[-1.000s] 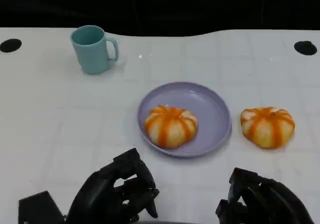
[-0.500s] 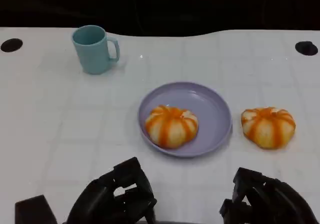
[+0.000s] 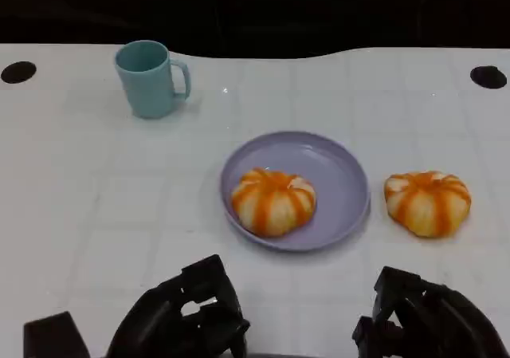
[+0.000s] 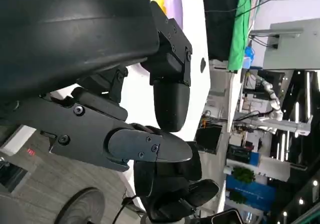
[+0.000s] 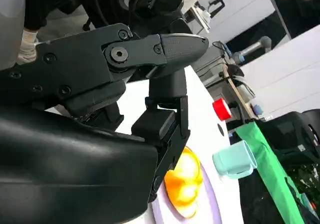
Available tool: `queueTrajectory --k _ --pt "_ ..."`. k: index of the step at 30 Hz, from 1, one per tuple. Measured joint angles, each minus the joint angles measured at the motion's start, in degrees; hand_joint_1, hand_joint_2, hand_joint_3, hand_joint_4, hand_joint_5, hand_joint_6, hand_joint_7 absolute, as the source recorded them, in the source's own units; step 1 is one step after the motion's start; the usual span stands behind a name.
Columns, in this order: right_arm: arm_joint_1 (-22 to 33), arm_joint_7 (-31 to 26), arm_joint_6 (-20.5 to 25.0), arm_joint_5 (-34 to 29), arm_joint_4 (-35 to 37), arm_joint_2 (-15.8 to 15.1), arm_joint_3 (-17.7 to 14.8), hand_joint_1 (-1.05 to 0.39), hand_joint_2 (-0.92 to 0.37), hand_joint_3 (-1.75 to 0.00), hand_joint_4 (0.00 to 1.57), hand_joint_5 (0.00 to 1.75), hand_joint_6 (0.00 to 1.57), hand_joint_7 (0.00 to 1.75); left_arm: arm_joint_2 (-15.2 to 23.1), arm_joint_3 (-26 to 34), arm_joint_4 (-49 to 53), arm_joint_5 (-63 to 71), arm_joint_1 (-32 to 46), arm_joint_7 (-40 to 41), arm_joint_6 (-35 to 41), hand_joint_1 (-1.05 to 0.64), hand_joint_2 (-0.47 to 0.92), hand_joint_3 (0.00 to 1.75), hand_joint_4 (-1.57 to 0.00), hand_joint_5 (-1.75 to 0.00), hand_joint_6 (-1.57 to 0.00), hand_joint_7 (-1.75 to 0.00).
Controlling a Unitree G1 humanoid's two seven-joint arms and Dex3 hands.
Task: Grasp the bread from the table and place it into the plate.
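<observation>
- Bread: two striped orange-and-white rolls are present. One roll (image 3: pixel 273 201) lies inside the plate, toward its left side. The second roll (image 3: pixel 428 202) sits on the worktop just beside the plate's right rim, apart from it.
- Worktop (image 3: pixel 96 206): a white surface with faint tile lines, a dark round hole at each far corner, and a black band behind its far edge. It is the largest item in the head view.
- Room: the wrist views show a green cloth, shelving, a red object and ceiling lights behind the worktop.
- Plate (image 3: pixel 343 167): lavender, round, central on the worktop. The bare part on the right is narrower than the second roll.
- Left robot hand (image 3: pixel 179 314): low at the near edge, fingers curled inward with nothing held.
- Right robot hand (image 3: pixel 422 322): low at the near edge, near the second roll but well short of it. Fingers appear curled; nothing is held.
- Mug (image 3: pixel 149 79): teal, upright, far left, well apart from the plate.
- Change over the last second: the left robot hand has sunk slightly toward the near edge. Rolls, plate and mug have not moved.
- Meaning for the task: no grasp is in progress. The roll on the worktop is not yet placed; the right robot hand is the nearer one to reach it.
</observation>
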Motion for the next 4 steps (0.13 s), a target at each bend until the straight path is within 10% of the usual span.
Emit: queueTrajectory --k 4 --pt "0.01 0.07 0.00 0.04 0.00 -0.02 0.03 -0.73 -0.92 -0.22 0.90 1.59 0.82 1.35 0.00 0.00 -0.03 0.02 0.40 0.00 0.00 -0.62 0.92 0.23 -0.73 -1.75 -0.53 -1.69"
